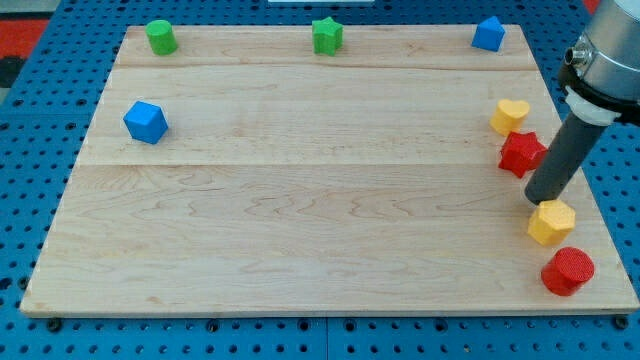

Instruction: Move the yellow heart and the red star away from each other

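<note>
The yellow heart (509, 116) lies near the board's right edge. The red star (521, 154) sits just below it, almost touching it. My tip (538, 197) is at the end of the dark rod, just below and right of the red star and just above a yellow hexagon block (552, 222). The rod's body covers part of the star's right side.
A red cylinder (568, 270) sits at the bottom right corner. A blue block (488, 34) is at the top right, a green star (326, 36) at top centre, a green cylinder (160, 37) at top left, a blue hexagon-like block (146, 122) at left. The wooden board (300, 200) rests on blue pegboard.
</note>
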